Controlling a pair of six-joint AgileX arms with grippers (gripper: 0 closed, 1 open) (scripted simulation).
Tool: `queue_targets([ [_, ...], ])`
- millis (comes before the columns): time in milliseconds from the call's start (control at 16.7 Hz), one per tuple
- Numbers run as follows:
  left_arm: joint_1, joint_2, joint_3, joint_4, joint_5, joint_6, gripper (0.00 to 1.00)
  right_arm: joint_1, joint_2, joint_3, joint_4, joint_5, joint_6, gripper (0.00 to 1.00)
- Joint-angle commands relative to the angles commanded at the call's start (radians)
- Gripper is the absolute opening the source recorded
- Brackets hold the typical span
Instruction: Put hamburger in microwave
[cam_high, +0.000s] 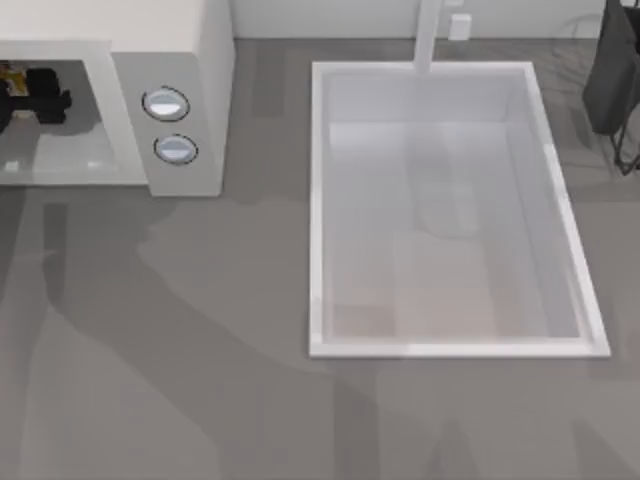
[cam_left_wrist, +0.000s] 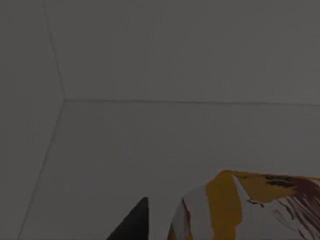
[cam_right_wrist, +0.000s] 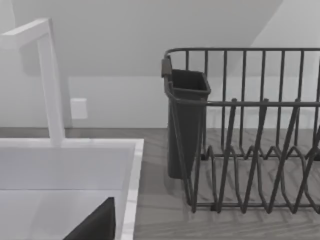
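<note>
The microwave (cam_high: 190, 60) is the light-grey box at the table's back left, with two round dials (cam_high: 170, 125) on its side panel. My left gripper (cam_high: 35, 100) reaches deep into its wide cavity. The hamburger (cam_left_wrist: 250, 207), whitish with orange-yellow patches, sits right beside one dark finger (cam_left_wrist: 132, 225) in the dim left wrist view, with the gripper shut on it. A sliver of the hamburger (cam_high: 9, 75) shows at the gripper's tip inside the cavity. The cavity's bare floor and back wall lie beyond it.
A white rectangular sink basin (cam_high: 320, 220) with a faucet (cam_high: 428, 35) fills the middle and right of the table. A dark wire dish rack (cam_right_wrist: 250, 140) stands at the back right, with my right gripper (cam_right_wrist: 95, 225) well in front of it.
</note>
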Motion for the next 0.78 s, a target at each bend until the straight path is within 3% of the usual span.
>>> queue_targets([
  [480, 0.0, 0.0, 0.0, 0.0, 0.0, 0.0, 1.0, 0.0, 0.0, 0.0, 0.0, 0.0, 0.0, 1.0],
  [540, 0.03, -0.156, -0.245, 0.088, 0.001, 0.0, 1.0, 0.0, 0.0, 0.0, 0.0, 0.0, 0.0, 1.0],
  [780, 0.04, -0.196, -0.313, 0.128, 0.017, 0.007, 1.0, 0.0, 0.0, 0.0, 0.0, 0.0, 0.0, 1.0],
])
